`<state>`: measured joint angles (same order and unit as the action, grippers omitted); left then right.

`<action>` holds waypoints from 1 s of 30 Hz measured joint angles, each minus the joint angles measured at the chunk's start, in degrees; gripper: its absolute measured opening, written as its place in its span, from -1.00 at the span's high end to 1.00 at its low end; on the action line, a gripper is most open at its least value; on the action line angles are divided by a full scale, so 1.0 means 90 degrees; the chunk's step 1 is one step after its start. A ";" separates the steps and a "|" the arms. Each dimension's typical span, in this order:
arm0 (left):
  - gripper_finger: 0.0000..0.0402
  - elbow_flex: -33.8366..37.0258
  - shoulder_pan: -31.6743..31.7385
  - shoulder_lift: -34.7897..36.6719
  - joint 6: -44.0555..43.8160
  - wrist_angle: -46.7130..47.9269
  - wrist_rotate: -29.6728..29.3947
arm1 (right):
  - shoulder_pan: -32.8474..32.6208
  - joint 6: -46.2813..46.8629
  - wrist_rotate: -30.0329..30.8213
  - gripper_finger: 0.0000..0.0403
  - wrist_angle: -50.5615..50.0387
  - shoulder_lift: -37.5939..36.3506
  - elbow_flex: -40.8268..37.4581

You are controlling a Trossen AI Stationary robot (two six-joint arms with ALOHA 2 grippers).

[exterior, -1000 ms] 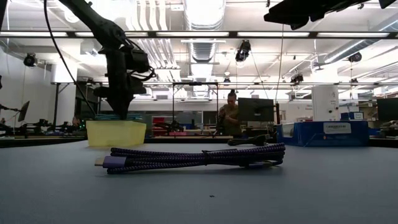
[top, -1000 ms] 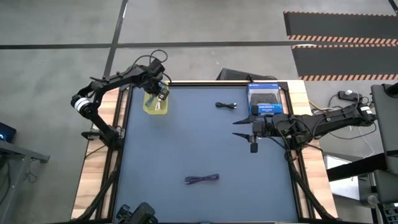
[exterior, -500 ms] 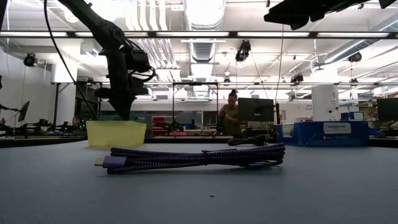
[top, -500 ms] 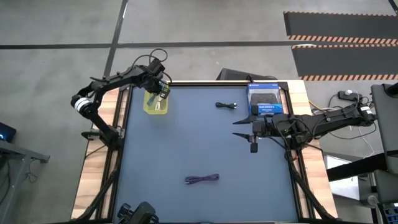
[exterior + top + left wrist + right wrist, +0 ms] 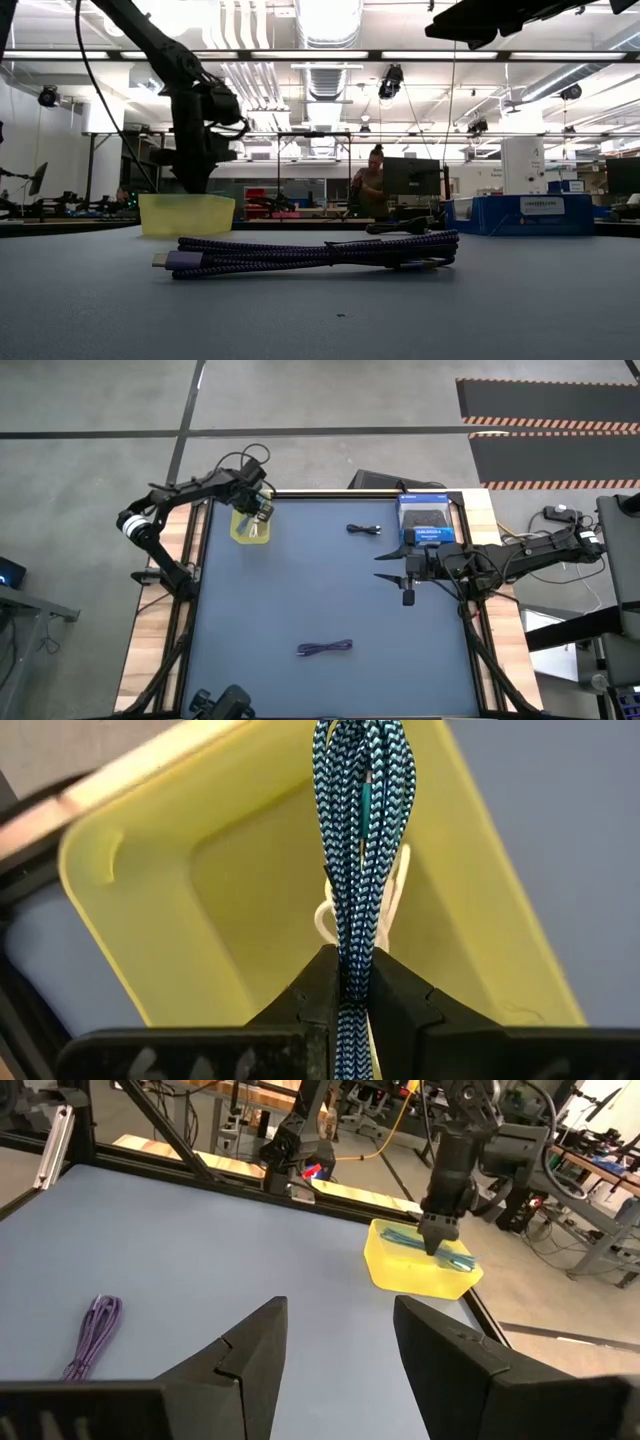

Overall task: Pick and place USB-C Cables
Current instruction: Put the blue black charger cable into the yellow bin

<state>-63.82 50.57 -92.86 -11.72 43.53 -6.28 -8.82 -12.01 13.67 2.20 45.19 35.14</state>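
Green cable (image 5: 358, 850) hangs over my yellow bin (image 5: 170, 900), pinched tight in the left gripper (image 5: 345, 982). Next I spread the fingers to drop it; right gripper (image 5: 330, 1342) waits agape

Green cable (image 5: 358, 850) hangs over the bin; purple (image 5: 325, 648) and black (image 5: 364, 529) cables lie on the table.

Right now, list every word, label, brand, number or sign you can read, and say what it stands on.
No text can be read for certain.
Blue box at the table's far right edge: white label lines, too small to read.
Blue bins in the room behind the table: a white label, too blurred to read.
Yellow bin, green cable in the left gripper, purple cable: no markings visible.
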 joint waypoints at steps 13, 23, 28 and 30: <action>0.89 0.0576 0.0000 0.0000 -0.0159 -0.0447 0.0000 | 0.0000 0.0000 0.0000 0.12 0.0002 0.0000 0.0000; 0.89 0.0672 0.0000 0.0000 -0.0169 -0.0528 0.0000 | 0.0000 0.0000 0.0000 0.12 0.0002 0.0000 -0.0001; 0.89 0.0679 0.0000 0.0000 -0.0164 -0.0623 -0.0003 | 0.0000 0.0000 0.0000 0.12 0.0002 0.0000 0.0000; 0.89 0.0679 0.0000 0.0000 -0.0164 -0.0627 -0.0005 | 0.0002 0.0000 0.0002 0.12 0.0002 0.0000 0.0000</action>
<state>-57.71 50.57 -92.86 -13.19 37.89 -6.33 -8.81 -12.01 13.69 2.22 45.19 35.14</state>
